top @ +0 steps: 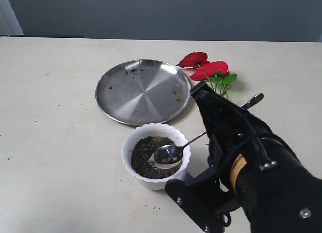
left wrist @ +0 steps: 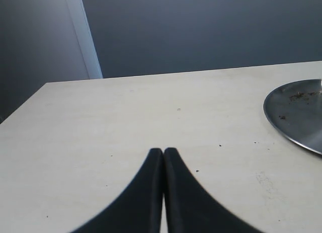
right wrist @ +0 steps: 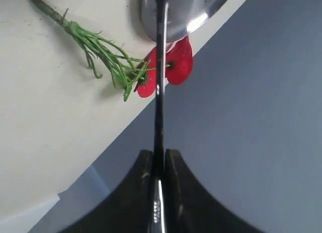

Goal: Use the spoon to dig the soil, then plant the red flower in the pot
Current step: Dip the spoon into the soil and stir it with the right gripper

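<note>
I take the pot (top: 156,156) as my landmark. It is white with a wavy rim and it stands on the pale table (top: 55,142). Inside it I see the soil (top: 146,155), dark and crumbly, with a lighter hollow near the middle.

The bowl of the spoon (top: 169,153) is above the pot, right over this hollow and not yet touching the soil, as far as I can judge. Its thin handle goes up and out over the pot rim, on the side where my right arm is.

In the right wrist view the right gripper (right wrist: 159,165) pinches the spoon (right wrist: 160,92) by the handle: the two black fingers (right wrist: 143,165) are pressed on both sides of it, and the handle runs straight out between them. In the exterior view the arm itself hides this grip.

Behind the pot, just beside it but not touching, lies the round steel plate (top: 143,91) with some soil crumbs on it. The red flower (top: 206,70) lies flat on the table beyond the pot, next to the far edge of the plate on my right arm's side. Its two red blooms are close to the plate edge and its green stems (right wrist: 98,49) point away.

The left gripper (left wrist: 163,152) has its fingers pressed together with nothing between them. It is over bare table, well apart from the pot; only an edge of the plate (left wrist: 297,114) is seen from there.
</note>
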Robot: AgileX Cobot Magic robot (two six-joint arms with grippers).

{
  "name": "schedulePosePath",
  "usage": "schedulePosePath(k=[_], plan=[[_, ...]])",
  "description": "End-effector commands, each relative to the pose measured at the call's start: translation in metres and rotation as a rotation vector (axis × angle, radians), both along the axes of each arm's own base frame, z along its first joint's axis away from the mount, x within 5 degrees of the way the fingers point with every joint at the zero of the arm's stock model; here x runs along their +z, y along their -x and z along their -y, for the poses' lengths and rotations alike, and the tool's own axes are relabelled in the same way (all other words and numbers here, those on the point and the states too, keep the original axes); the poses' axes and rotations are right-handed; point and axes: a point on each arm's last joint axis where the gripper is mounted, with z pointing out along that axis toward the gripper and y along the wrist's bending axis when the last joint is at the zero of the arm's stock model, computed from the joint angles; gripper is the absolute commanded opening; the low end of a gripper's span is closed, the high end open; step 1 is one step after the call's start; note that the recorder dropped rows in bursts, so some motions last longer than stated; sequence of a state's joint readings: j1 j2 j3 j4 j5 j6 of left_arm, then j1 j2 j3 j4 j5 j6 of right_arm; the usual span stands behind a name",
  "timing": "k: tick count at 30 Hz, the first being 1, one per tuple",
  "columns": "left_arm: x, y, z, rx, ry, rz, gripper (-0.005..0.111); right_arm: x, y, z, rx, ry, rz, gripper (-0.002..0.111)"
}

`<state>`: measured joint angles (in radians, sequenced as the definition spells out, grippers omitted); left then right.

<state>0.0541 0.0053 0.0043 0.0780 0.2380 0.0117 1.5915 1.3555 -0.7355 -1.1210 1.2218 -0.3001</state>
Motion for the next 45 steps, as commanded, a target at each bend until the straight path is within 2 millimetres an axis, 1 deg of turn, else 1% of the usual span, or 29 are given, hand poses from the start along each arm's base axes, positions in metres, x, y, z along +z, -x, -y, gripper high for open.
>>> schedulePosePath(k=[1, 5, 12, 19, 22, 27, 30, 33, 35, 39, 45], plan=[[0.002, 0.000, 0.001, -0.008, 0.009, 0.016, 0.000, -0.010, 0.000, -0.012, 0.063, 0.034, 0.028, -0.001], [0.002, 0.000, 0.001, -0.008, 0.009, 0.016, 0.000, -0.019, -0.001, -0.018, 0.074, 0.083, 0.049, -0.001], [0.002, 0.000, 0.001, -0.008, 0.009, 0.016, 0.000, -0.027, -0.001, -0.021, 0.066, 0.121, 0.052, -0.001], [0.002, 0.000, 0.001, -0.008, 0.009, 0.016, 0.000, -0.032, -0.001, -0.023, 0.020, 0.067, 0.048, -0.001], [0.002, 0.000, 0.001, -0.008, 0.009, 0.016, 0.000, -0.030, -0.003, -0.024, 0.001, 0.040, 0.088, -0.001], [0.002, 0.000, 0.001, -0.008, 0.009, 0.016, 0.000, -0.026, -0.004, -0.025, 0.020, 0.026, 0.114, -0.001], [0.002, 0.000, 0.001, -0.008, 0.009, 0.016, 0.000, -0.025, -0.002, -0.020, -0.007, 0.036, 0.060, -0.001], [0.002, 0.000, 0.001, -0.008, 0.009, 0.016, 0.000, -0.034, 0.003, -0.012, -0.046, 0.121, -0.052, -0.001], [0.002, 0.000, 0.001, -0.008, 0.009, 0.016, 0.000, -0.038, 0.006, -0.010, -0.070, 0.136, -0.098, -0.001], [0.002, 0.000, 0.001, -0.008, 0.009, 0.016, 0.000, -0.035, 0.003, -0.013, -0.076, 0.076, -0.051, -0.001], [0.002, 0.000, 0.001, -0.008, 0.009, 0.016, 0.000, -0.034, 0.001, -0.017, -0.062, 0.056, -0.008, -0.001]])
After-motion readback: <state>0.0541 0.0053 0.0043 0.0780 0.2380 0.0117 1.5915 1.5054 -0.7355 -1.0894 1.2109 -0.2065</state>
